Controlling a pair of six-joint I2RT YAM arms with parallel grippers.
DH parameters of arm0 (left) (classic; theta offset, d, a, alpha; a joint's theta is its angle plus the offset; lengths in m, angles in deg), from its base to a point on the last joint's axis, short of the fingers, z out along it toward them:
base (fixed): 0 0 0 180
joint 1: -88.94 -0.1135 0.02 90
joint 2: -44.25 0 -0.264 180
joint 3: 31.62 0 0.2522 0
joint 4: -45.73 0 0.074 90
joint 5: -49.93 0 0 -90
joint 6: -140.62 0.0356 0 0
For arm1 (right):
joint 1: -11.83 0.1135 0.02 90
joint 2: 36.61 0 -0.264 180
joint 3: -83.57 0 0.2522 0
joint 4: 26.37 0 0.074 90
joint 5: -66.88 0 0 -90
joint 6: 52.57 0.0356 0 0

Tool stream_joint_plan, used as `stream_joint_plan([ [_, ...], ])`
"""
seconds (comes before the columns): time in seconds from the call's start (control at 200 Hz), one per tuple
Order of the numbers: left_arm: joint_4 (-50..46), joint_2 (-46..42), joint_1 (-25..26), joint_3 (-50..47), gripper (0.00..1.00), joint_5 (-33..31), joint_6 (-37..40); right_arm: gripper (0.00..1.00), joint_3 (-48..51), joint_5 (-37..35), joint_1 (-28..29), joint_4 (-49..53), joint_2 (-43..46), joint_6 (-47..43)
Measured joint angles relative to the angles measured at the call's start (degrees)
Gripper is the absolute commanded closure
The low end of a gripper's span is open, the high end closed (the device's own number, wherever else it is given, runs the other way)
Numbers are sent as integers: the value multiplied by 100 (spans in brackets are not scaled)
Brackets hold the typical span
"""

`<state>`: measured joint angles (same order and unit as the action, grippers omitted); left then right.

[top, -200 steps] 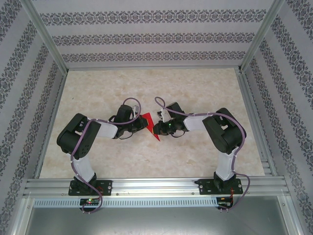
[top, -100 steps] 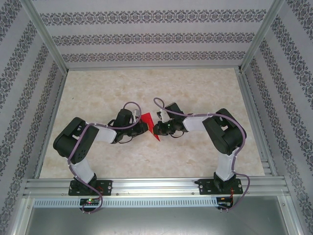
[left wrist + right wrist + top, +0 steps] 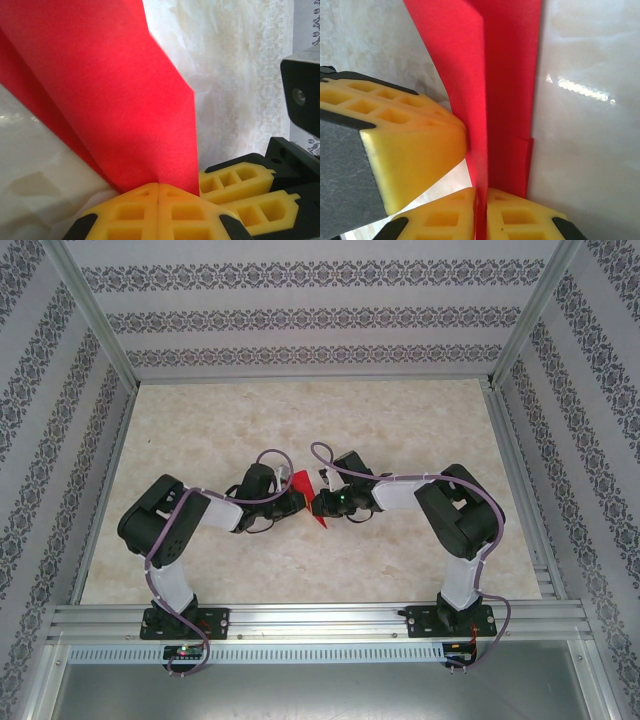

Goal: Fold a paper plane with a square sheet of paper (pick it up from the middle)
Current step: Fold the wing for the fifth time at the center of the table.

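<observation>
The square sheet of paper (image 3: 303,484) is bright red and folded into layers with a pointed tip, held just above the middle of the table. My left gripper (image 3: 297,498) is shut on its left side. In the left wrist view the paper (image 3: 110,100) rises out of the closed yellow jaws of that gripper (image 3: 158,186). My right gripper (image 3: 317,504) is shut on the paper from the right. In the right wrist view a paper fold (image 3: 510,75) runs up from its jaws (image 3: 481,192). The two grippers almost touch each other.
The marble tabletop (image 3: 400,420) has free room all round the grippers. Patterned walls with metal posts (image 3: 90,330) enclose it on three sides. An aluminium rail (image 3: 320,620) with both arm bases runs along the near edge.
My left gripper has pushed a little toward the near edge. Less of the red paper shows between the grippers. The left elbow dipped outward and came back.
</observation>
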<state>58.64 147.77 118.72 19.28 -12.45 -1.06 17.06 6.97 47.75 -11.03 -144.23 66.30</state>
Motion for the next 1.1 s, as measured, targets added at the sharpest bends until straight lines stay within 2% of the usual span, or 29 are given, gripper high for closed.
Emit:
stream_joint_plan([
  [0.53,-516,15,4,240,97,-94,28,77,170,105,-83,103,254,284],
  [0.874,-531,15,28,247,97,-111,48,91,411,249,-118,245,433,426],
  [1.099,-531,15,31,247,97,-114,46,88,411,328,-131,190,304,424],
])
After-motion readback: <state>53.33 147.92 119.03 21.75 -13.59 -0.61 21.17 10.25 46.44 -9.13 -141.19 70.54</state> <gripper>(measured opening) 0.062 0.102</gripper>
